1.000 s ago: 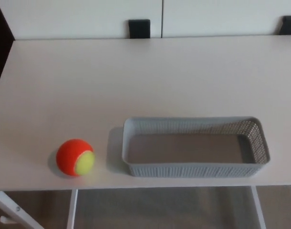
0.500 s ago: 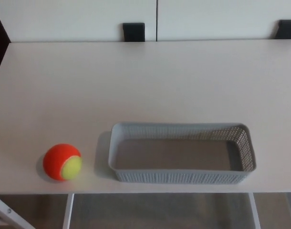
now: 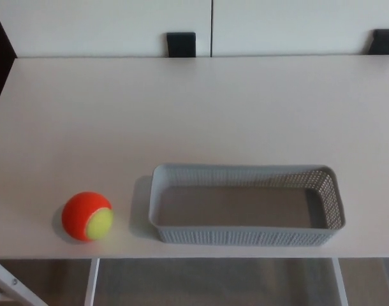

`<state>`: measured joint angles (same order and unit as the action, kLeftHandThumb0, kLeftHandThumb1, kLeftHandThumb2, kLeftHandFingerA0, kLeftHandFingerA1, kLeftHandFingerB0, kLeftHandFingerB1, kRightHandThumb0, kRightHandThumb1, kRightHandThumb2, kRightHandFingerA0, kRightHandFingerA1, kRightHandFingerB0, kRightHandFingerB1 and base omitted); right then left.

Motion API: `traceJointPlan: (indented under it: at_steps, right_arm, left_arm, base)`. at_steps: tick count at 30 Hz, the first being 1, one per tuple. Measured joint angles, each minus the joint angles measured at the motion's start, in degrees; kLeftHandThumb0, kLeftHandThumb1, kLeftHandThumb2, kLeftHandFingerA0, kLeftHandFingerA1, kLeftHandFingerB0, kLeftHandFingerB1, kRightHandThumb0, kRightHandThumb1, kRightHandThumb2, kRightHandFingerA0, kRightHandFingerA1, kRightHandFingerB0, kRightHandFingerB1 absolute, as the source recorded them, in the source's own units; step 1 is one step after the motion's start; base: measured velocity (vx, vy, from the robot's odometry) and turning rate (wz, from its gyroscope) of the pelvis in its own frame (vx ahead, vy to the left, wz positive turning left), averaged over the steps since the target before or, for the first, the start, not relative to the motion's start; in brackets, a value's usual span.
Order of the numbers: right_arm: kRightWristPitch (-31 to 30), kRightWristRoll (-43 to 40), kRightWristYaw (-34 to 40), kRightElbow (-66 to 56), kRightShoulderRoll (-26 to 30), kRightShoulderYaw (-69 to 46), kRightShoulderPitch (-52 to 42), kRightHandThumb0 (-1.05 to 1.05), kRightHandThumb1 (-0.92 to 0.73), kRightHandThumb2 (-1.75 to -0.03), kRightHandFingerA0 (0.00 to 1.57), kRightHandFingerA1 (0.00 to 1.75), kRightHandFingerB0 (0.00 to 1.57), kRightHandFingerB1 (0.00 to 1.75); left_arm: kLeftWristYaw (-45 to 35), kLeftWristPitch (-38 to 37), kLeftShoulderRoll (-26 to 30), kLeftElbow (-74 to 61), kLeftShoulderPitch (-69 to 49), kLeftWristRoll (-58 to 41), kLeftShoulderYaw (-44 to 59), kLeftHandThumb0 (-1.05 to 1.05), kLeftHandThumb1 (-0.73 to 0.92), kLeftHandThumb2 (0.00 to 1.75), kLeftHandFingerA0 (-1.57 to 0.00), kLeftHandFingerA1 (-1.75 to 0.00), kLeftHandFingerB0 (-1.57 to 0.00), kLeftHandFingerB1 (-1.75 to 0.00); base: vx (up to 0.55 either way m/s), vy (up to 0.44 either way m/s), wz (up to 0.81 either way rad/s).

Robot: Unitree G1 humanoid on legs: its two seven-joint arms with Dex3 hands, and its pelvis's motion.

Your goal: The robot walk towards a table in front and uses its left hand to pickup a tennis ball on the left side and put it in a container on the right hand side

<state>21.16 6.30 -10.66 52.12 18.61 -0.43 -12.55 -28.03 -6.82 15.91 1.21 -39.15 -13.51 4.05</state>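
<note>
Two things rest on the white counter (image 3: 182,108): a ball (image 3: 87,216) and a basket (image 3: 245,235). The ball sits on the robot's left, close to the front edge and directly on the counter top. Most of its visible surface is orange, with a yellow-green patch turned toward the front and right. A soft shadow falls to its left.

The basket stands to the right of the ball. The two are apart, with a strip of bare counter between them. It is grey, long and shallow, with rounded corners and finely meshed walls. Its long side runs along the counter's front edge, and its bottom shows bare from end to end. The ball lies outside it.

Neither the left hand nor the right hand comes into the head view. Their state cannot be told from here, and nothing has hold of the ball.

Beyond the far edge of the counter stands a white wall (image 3: 105,25), split by a thin vertical seam. Two black blocks sit against it at counter level, one (image 3: 181,44) near the middle and one (image 3: 383,41) at the right border. Below the front edge, a white leg (image 3: 91,280) and grey floor (image 3: 213,284) show.
</note>
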Motion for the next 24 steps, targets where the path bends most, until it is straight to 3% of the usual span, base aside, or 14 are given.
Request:
traceJointPlan:
  at_steps: [3, 13, 14, 15, 21, 24]
  right_arm:
    - [-0.01, 0.02, -0.01, 0.00, -0.04, 0.00, 0.19, -0.42, -0.51, -0.77, 0.65, 0.57, 0.50, 0.52]
    - [-0.03, 0.02, -0.09, -0.01, -0.17, -0.15, 1.06, -0.42, -0.52, -0.77, 0.66, 0.56, 0.51, 0.52]
    - [-0.04, 0.02, -0.09, -0.01, -0.17, -0.15, 1.08, -0.42, -0.52, -0.77, 0.67, 0.57, 0.52, 0.52]
    - [-0.04, 0.02, -0.09, -0.01, -0.17, -0.15, 1.14, -0.42, -0.52, -0.77, 0.68, 0.57, 0.52, 0.52]
    - [-0.31, 0.02, -0.09, -0.06, -0.16, -0.20, 1.66, -0.42, -0.52, -0.77, 0.69, 0.58, 0.50, 0.51]
    - [-0.64, -0.07, -0.32, -0.05, -0.08, -0.46, 2.34, -0.42, -0.52, -0.78, 0.70, 0.59, 0.50, 0.52]
  left_arm:
    - [-1.51, -0.18, 0.66, -6.69, -2.87, -1.49, -0.03, -0.43, 0.63, 0.59, -0.30, -0.36, -0.15, -0.27]
    - [-4.72, -1.51, 2.72, -31.01, -8.90, -8.60, 4.77, -0.27, 0.60, 0.57, -0.28, -0.39, -0.26, -0.32]
    - [-4.70, -1.66, 2.76, -32.48, -8.90, -9.12, 5.36, -0.32, 0.56, 0.67, -0.26, -0.43, -0.23, -0.38]
    - [-4.59, -1.89, 2.82, -34.87, -8.76, -9.95, 6.47, -0.21, 0.40, 0.88, -0.20, -0.53, -0.15, -0.49]
    - [-2.64, -3.39, 3.91, -47.07, -3.36, -14.42, 13.84, -0.18, 0.39, 0.87, -0.22, -0.54, -0.14, -0.49]
    - [0.17, -4.21, 4.57, -53.50, 4.68, -16.95, 19.35, -0.17, 0.41, 0.88, -0.21, -0.53, -0.14, -0.49]
  base:
    - [0.00, 0.000, 0.00]
    - [0.00, 0.000, 0.00]
    - [0.00, 0.000, 0.00]
    - [0.00, 0.000, 0.00]
    - [0.00, 0.000, 0.00]
    - [0.00, 0.000, 0.00]
